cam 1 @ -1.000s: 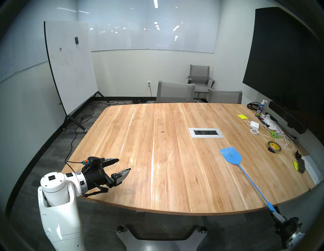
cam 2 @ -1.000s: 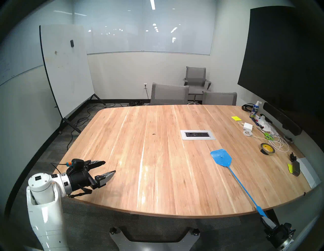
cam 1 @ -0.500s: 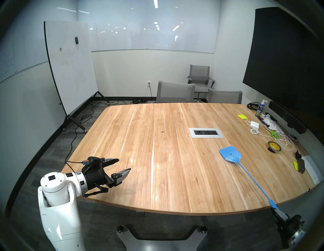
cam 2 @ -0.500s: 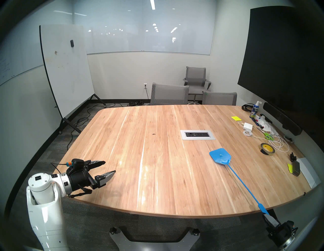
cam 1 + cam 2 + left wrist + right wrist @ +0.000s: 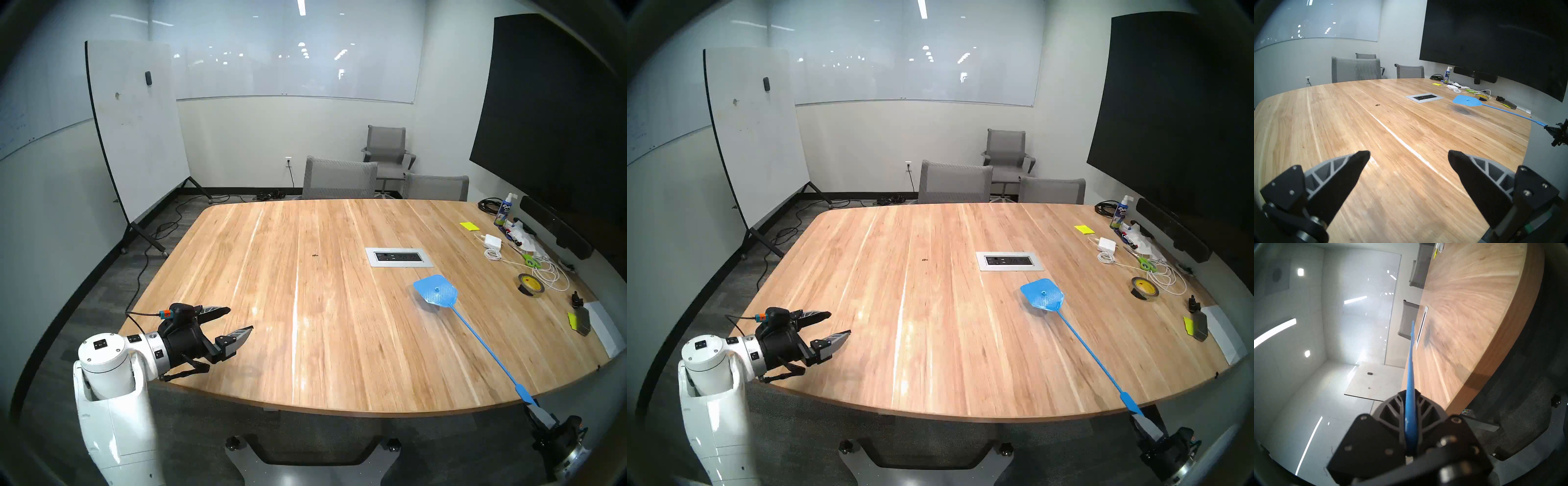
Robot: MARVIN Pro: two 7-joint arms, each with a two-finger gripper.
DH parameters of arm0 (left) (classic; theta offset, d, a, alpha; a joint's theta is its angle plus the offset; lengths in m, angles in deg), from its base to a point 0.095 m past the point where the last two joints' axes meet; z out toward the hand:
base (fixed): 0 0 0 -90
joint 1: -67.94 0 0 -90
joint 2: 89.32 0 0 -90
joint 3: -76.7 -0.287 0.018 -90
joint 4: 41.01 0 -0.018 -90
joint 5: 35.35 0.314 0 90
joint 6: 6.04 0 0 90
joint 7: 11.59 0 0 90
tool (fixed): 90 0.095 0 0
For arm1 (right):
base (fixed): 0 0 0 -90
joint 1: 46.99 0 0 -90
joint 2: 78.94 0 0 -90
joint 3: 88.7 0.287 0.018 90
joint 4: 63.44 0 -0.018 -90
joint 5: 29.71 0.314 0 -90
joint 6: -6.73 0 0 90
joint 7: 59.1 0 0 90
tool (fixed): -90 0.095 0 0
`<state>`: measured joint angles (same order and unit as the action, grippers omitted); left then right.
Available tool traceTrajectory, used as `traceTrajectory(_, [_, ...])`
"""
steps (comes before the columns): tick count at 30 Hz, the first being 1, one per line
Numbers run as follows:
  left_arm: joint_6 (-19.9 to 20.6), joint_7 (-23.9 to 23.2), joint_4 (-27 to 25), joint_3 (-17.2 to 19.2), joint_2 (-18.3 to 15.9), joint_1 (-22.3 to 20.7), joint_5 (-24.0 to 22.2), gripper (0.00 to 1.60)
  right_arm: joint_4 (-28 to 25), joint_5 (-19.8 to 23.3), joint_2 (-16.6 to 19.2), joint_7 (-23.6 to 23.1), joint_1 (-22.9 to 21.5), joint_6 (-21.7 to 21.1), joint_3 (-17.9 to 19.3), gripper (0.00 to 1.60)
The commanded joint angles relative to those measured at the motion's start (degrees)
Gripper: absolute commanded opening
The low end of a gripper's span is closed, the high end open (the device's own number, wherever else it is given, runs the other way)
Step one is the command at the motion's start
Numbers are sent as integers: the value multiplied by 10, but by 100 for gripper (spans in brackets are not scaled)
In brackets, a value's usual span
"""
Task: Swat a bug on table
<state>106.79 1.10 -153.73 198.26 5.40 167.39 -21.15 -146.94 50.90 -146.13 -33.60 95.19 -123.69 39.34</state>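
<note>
The bug (image 5: 315,255) (image 5: 925,260) (image 5: 1377,105) is a tiny dark speck near the middle of the light-wood table (image 5: 305,356) (image 5: 932,356) (image 5: 1330,122) (image 5: 1466,310). My right gripper (image 5: 540,413) (image 5: 1145,423) (image 5: 1409,394), off the table's near right edge, is shut on the handle of a blue fly swatter (image 5: 435,292) (image 5: 1042,294) (image 5: 1466,101) (image 5: 1410,375). The swatter's head hovers above the wood with its shadow beneath, well to the right of the bug. Over the near left corner my left gripper (image 5: 240,319) (image 5: 840,322) (image 5: 1408,152) stands open and empty.
A silver power-outlet panel (image 5: 399,257) sits between bug and swatter head. Along the right edge lie a tape roll (image 5: 531,285), green scissors (image 5: 529,260), white cables, a spray bottle (image 5: 504,212) and yellow notes (image 5: 469,226). Grey chairs (image 5: 339,178) stand at the far edge.
The swatter head has swung left and farther from me, toward the outlet panel, as the right gripper shifted slightly. The left arm and the bug have not moved.
</note>
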Motion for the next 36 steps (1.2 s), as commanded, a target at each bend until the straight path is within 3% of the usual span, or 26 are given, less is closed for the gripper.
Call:
traceTrajectory(1, [-1, 0, -7, -1, -2, -1, -2, 160, -31, 13, 1, -60, 23, 1, -3, 0])
traceTrajectory(11, [-1, -1, -7, -1, -2, -1, -2, 160, -60, 27, 16, -60, 28, -12, -14, 0])
traceTrajectory(27, [-1, -1, -7, -1, -2, -1, -2, 160, -39, 74, 58, -21, -41, -64, -27, 0])
traceTrajectory(36, [-1, -1, -7, -1, -2, -1, -2, 160, -34, 100, 63, 11, -67, -95, -38, 0])
